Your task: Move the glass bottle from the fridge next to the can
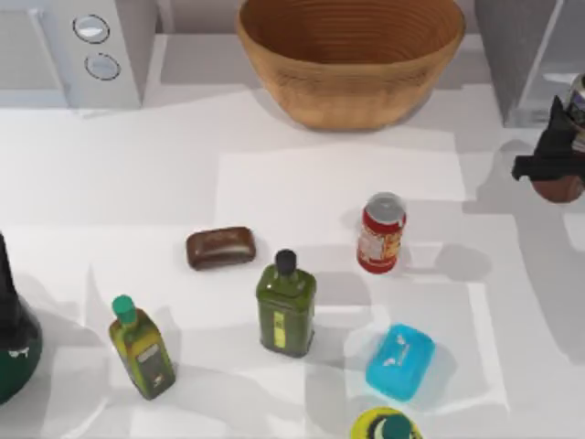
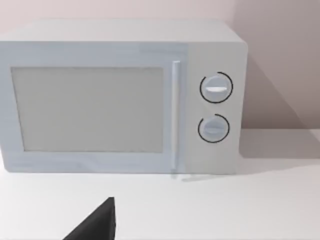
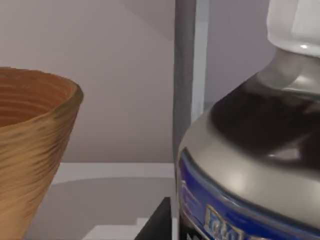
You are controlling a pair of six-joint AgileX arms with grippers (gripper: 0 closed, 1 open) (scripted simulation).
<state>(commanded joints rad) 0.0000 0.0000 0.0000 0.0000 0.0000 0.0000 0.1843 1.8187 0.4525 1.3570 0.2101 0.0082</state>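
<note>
Closest to the lens in the right wrist view, the glass bottle takes up the right half of the picture, showing its white cap, grey shoulder and blue label band. From above, that bottle sits at the right edge of the frame, just below the fridge in the upper right corner, with only its reddish-brown lower body and a bit of its top visible. The right gripper is a dark shape lying over the bottle; I cannot tell whether its jaws are closed on it.

Well apart from the bottle, toward the centre of the top view, the can stands upright on the white table. A wooden bowl sits at the top centre, and the same bowl fills the left side of the right wrist view.

Lower in the frame stand a green square bottle with a black cap, a small olive bottle to its left, a brown bar and a blue soap-like block.

The left arm rests at the lower left edge. How its gripper's jaws stand cannot be told. Its wrist camera faces the microwave with two round knobs.
</note>
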